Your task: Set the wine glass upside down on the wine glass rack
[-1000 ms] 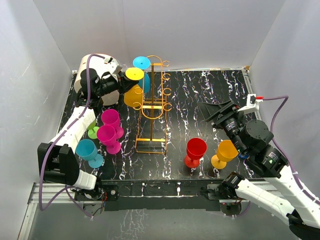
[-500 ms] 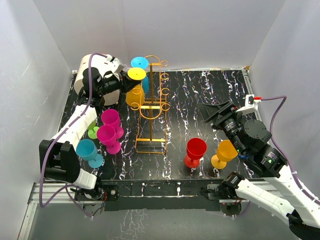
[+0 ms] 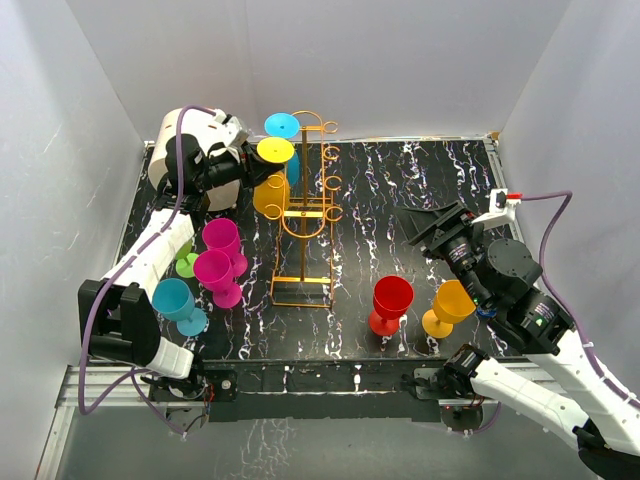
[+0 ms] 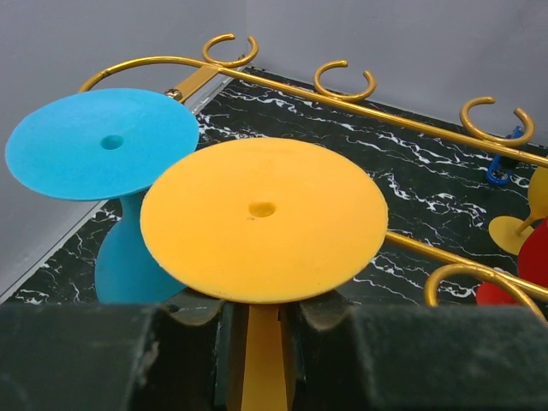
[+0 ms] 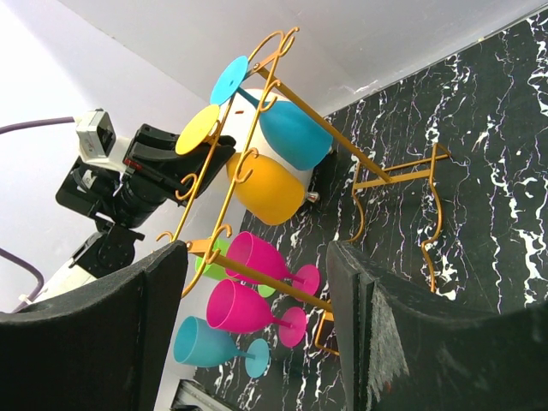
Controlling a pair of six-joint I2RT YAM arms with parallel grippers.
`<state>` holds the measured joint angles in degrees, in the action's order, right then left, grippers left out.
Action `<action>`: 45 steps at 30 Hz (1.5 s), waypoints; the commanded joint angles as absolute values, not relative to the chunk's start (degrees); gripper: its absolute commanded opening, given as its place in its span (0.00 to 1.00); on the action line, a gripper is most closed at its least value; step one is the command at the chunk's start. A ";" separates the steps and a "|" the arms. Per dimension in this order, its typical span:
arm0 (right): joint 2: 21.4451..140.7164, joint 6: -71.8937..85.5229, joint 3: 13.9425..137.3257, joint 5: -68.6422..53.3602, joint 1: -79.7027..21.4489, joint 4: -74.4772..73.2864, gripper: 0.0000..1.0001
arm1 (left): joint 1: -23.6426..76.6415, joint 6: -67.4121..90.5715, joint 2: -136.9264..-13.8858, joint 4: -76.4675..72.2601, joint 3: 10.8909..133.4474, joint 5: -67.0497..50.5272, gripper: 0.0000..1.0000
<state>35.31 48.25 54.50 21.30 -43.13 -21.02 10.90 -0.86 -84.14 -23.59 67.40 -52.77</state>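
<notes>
Shift is slight: left gripper (image 3: 246, 170), clamped on the stem of the inverted yellow wine glass (image 3: 270, 193), has edged it closer to the wine glass rack (image 3: 303, 250) near the far-left corner. Hanging judged incomplete, glass unreleased; right gripper (image 3: 430, 228) stands open, idle.

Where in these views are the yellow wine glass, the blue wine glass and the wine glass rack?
yellow wine glass (image 4: 262, 218): left wrist view, upturned foot.
blue wine glass (image 4: 103, 141): left wrist view, upturned foot.
wine glass rack (image 3: 305, 212): top external view, crossbar.

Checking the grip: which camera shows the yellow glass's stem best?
Left wrist: the stem of the yellow glass sits close-up between the jaws. Top external shows foot and bowl; right wrist shows the glass side-on, stem unclear.
</notes>
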 commanded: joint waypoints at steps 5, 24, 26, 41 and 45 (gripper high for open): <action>35.36 48.59 54.96 21.88 -43.36 -19.36 0.64 | 11.16 -2.37 -84.01 -23.03 69.93 -55.83 0.21; 39.41 47.77 55.81 19.57 -43.37 -25.07 0.68 | 11.17 -5.15 -74.40 -12.28 66.23 -48.99 0.55; 40.16 47.73 55.56 18.88 -43.39 -26.38 0.69 | 11.14 -5.93 -72.43 -10.10 64.97 -47.78 0.58; 55.09 52.02 64.42 20.12 -43.36 -58.66 0.65 | 11.10 -1.21 -52.69 5.74 56.86 -30.19 0.73; 55.78 54.04 65.02 20.18 -43.34 -61.35 0.63 | 11.11 0.14 -49.77 8.46 55.89 -24.93 0.74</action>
<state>56.07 51.18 61.36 18.65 -43.13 -56.36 11.00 -2.28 -52.60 5.23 56.75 -31.27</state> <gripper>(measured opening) 0.636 0.736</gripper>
